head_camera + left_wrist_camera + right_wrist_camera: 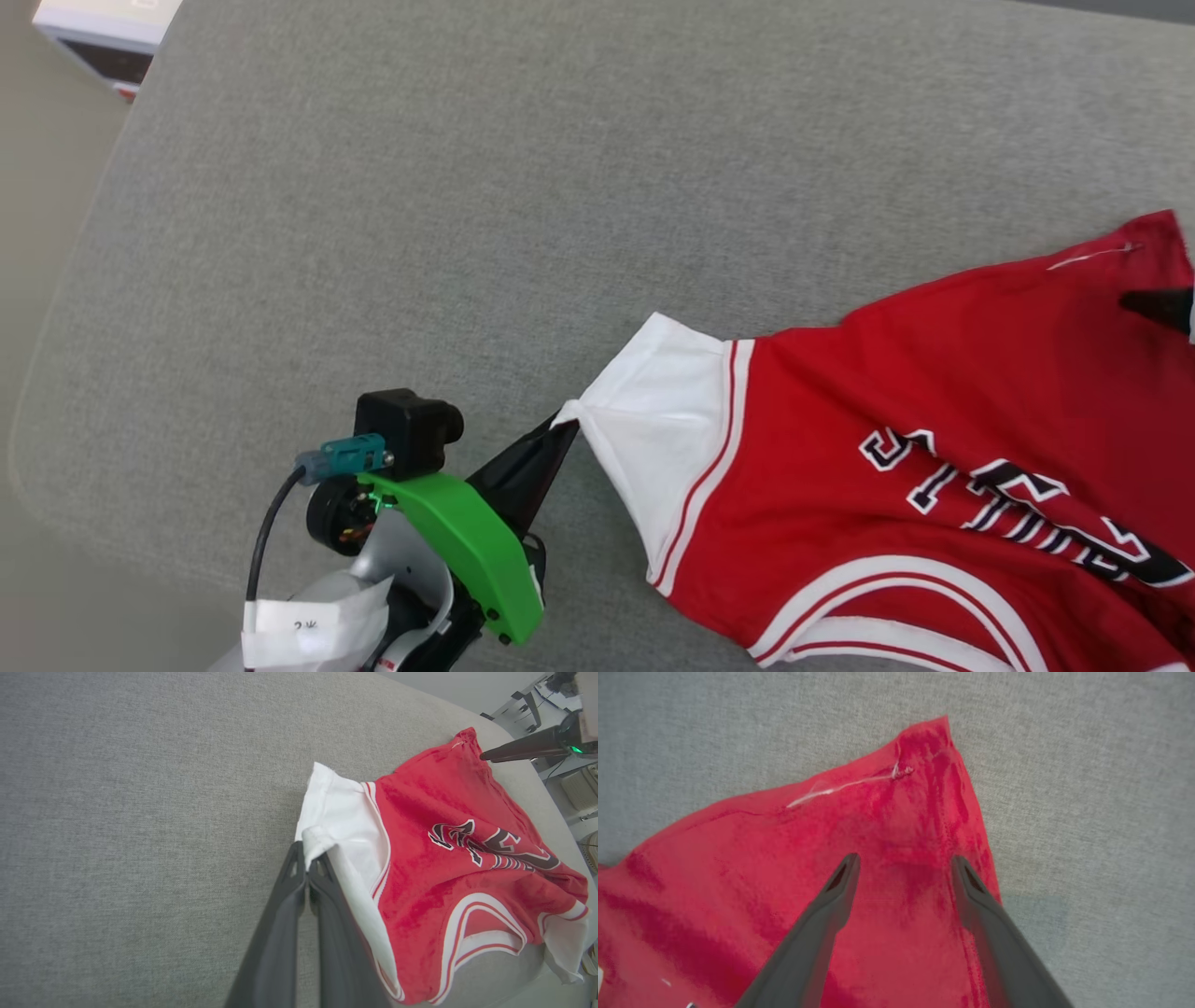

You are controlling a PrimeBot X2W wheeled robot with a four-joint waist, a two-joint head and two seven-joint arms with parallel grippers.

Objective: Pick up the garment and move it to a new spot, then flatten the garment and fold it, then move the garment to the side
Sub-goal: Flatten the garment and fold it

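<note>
The garment [934, 373] is a red T-shirt with white sleeves and black lettering, lying rumpled on the right part of the grey padded surface [467, 187]. My left gripper [563, 422] is shut on the tip of its white sleeve [667, 420], pulling it to a point. The left wrist view shows the two fingers pressed together on that sleeve corner [314, 837], with the garment [420, 835] spread beyond. My right gripper [903, 863] stands open just above a red hem corner of the garment [831, 835]. Its dark tip [1153, 306] shows at the head view's right edge.
The grey surface has a rounded edge at the left [56, 308], with pale floor beyond. A white box [103, 28] sits past the far left corner. Stands and equipment [528, 700] are beyond the surface's far end. Much bare grey cloth lies left of the garment.
</note>
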